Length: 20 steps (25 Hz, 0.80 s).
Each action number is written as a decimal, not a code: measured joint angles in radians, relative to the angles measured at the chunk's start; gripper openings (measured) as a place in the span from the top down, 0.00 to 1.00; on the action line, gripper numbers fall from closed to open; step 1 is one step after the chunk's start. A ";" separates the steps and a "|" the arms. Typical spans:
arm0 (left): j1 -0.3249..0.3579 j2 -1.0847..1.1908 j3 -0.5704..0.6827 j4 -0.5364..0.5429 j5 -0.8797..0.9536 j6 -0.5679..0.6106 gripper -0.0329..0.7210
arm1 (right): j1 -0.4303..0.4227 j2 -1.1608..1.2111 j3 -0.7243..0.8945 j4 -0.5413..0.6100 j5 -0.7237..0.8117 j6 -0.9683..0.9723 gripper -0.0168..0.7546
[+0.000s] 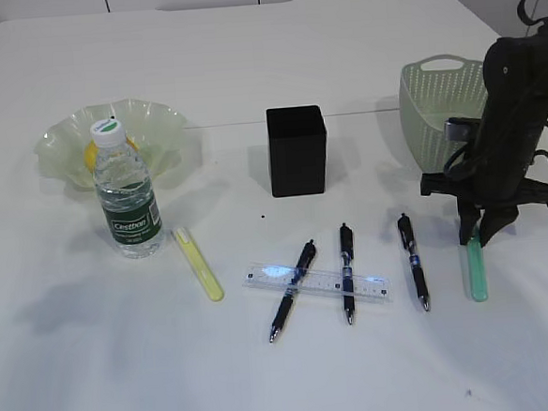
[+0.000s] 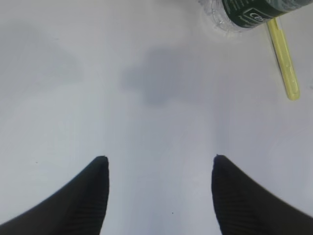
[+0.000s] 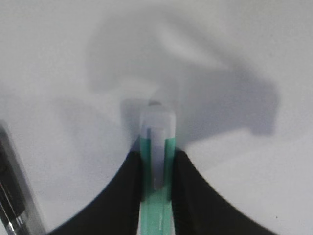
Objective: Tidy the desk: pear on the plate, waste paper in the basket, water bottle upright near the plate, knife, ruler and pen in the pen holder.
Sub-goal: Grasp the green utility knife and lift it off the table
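Wide bare desk (image 1: 245,66) behind the pen holder (image 1: 297,151), open to any approach. Open strip along the front edge too, below the pens. Crowded middle row: ruler (image 1: 317,280) under two pens (image 1: 293,277) (image 1: 346,272), third pen (image 1: 413,261) just right of them, narrow lanes between. Left side blocked by the upright water bottle (image 1: 127,190) right in front of the plate (image 1: 67,140), yellow cutter (image 1: 199,263) beside it. Right side taken up by the basket (image 1: 433,105) and the right gripper (image 1: 483,231) clamped on a green cutter (image 1: 476,271)
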 joint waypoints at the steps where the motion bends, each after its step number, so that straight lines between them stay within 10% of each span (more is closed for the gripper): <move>1: 0.000 0.000 0.000 0.000 0.000 0.000 0.34 | 0.000 0.000 0.000 0.006 0.000 -0.006 0.83; 20: 0.000 0.000 0.000 0.000 0.000 0.000 0.34 | 0.000 -0.197 0.000 0.117 -0.063 -0.232 0.84</move>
